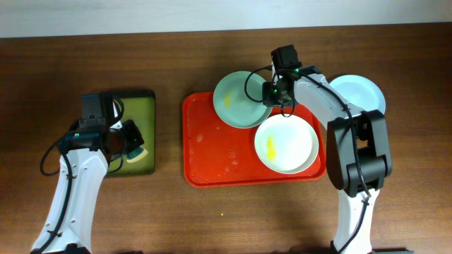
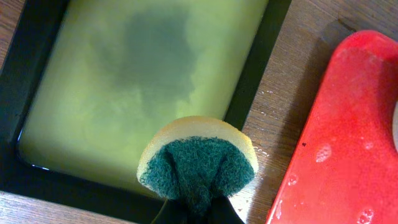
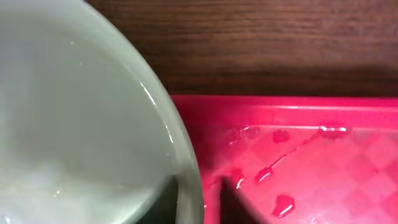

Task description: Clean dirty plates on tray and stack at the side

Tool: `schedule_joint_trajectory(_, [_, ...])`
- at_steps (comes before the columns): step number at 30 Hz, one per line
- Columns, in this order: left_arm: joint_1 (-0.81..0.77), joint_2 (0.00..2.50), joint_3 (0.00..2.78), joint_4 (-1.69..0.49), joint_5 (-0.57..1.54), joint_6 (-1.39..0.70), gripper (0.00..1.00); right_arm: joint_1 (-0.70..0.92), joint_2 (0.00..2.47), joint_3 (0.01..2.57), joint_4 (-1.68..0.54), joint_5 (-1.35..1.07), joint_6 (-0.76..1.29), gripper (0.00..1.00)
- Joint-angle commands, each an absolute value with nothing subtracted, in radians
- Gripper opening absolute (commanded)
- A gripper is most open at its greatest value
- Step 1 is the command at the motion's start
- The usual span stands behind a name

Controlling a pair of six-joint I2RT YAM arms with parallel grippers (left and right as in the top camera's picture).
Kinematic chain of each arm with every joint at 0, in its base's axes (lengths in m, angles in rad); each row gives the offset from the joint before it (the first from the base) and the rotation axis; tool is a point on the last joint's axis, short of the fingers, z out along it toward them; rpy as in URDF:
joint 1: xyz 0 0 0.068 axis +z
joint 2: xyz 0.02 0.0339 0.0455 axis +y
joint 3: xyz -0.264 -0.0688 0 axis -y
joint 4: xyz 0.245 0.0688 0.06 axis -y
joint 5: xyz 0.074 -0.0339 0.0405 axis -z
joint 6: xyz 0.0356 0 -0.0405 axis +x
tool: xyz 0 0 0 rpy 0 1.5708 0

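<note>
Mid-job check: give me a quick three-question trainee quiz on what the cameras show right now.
1. How many plates lie on the red tray?
2. True or false: the left gripper holds the sponge over the red tray.
3. The right gripper straddles the rim of a plate that is: A) white, B) mint, C) pale blue and off the tray.

Key
1. Two.
2. False: the sponge is over the edge of the olive-green tray.
3. B: the mint plate, with the yellow smear.
</note>
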State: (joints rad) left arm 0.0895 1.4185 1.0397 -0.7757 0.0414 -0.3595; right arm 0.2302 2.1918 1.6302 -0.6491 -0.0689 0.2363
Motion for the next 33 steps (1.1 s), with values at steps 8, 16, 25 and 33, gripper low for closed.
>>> schedule_joint_trajectory(8, [0.059,1.406,1.031,-0.717,0.215,-0.308,0.0,0.236,2.177,1.644,-0.735,-0.446,0.241,0.04])
schedule_joint_trajectory(16, [-0.162,1.427,1.031,-0.569,0.213,-0.332,0.0,0.25,2.178,1.638,-0.913,-0.49,0.215,0.04])
schedule_joint_trajectory(25, [-0.296,1.587,1.031,-0.437,0.13,-0.397,0.0,0.387,2.18,1.581,-0.91,-0.279,0.255,0.04])
schedule_joint_trajectory(33, [-0.306,1.755,1.031,-0.392,0.135,-0.479,0.0,0.478,2.18,1.573,-0.841,-0.275,0.264,0.04])
